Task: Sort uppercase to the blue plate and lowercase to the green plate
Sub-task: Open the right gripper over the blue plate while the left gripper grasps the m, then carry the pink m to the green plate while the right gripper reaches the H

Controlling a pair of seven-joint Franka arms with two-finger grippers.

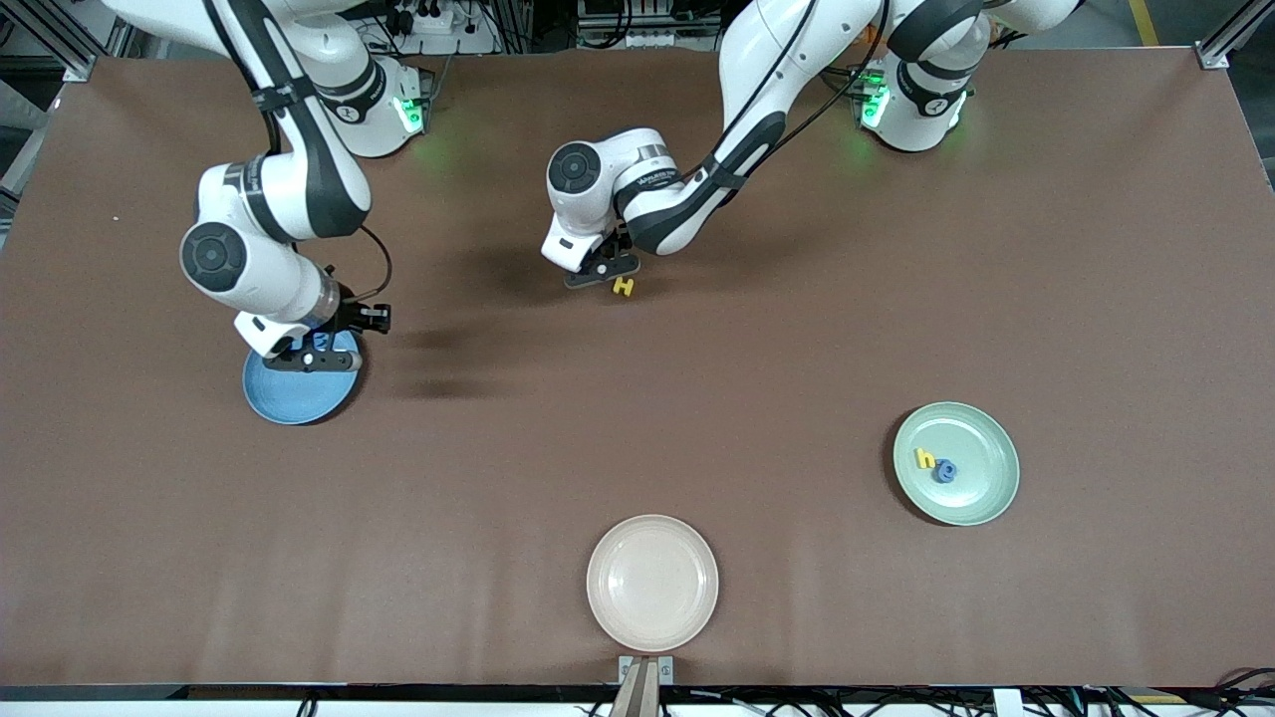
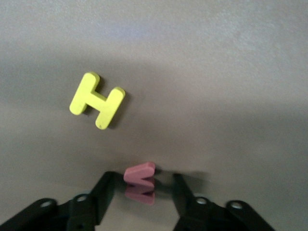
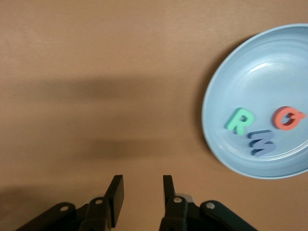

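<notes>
My left gripper (image 1: 603,269) is low over the table's middle, open, with a finger on each side of the red w (image 2: 139,172) and a gap at one side only. The yellow H (image 1: 624,287) lies on the table just beside it and also shows in the left wrist view (image 2: 97,100). My right gripper (image 1: 317,358) hovers just beside the blue plate (image 1: 289,403), open and empty (image 3: 142,180). The plate (image 3: 260,72) holds the green R (image 3: 239,120), blue M (image 3: 262,142) and red G-like letter (image 3: 288,118). The green plate (image 1: 981,498) holds the yellow h (image 1: 925,458) and the blue a-like letter (image 1: 945,471). The blue small m is out of view.
An empty cream plate (image 1: 652,583) sits at the table edge nearest the front camera. The brown table (image 1: 797,349) stretches bare between the plates.
</notes>
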